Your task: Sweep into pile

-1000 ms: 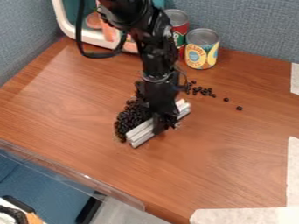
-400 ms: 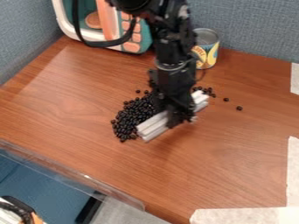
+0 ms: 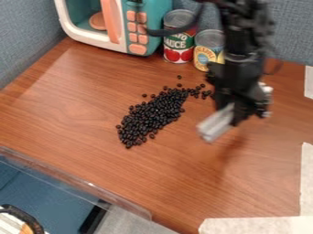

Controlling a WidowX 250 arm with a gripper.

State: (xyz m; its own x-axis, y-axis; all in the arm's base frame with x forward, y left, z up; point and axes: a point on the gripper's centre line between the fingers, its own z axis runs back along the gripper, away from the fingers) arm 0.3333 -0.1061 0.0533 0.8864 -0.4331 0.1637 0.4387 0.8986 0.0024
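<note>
Camera view: claw [image 3: 237,118] closed around pale bar [image 3: 214,126], apart from black beans [image 3: 150,118].

With twelve o'clock at the camera view's top, the pile of beans [image 3: 153,115] lies mid-counter [image 3: 79,109]. From there, the toy microwave [image 3: 132,34] stands at eleven, the sauce can [image 3: 178,41] at twelve, and the pineapple can [image 3: 207,51] at one, just right of the sauce can. A few loose beans [image 3: 196,92] trail toward two. The bar [image 3: 215,124], in the end effector [image 3: 237,116], is at three, apart from the pile. Tape [image 3: 250,225] runs along four and five. The partition [image 3: 281,32] rises behind the counter.
</note>
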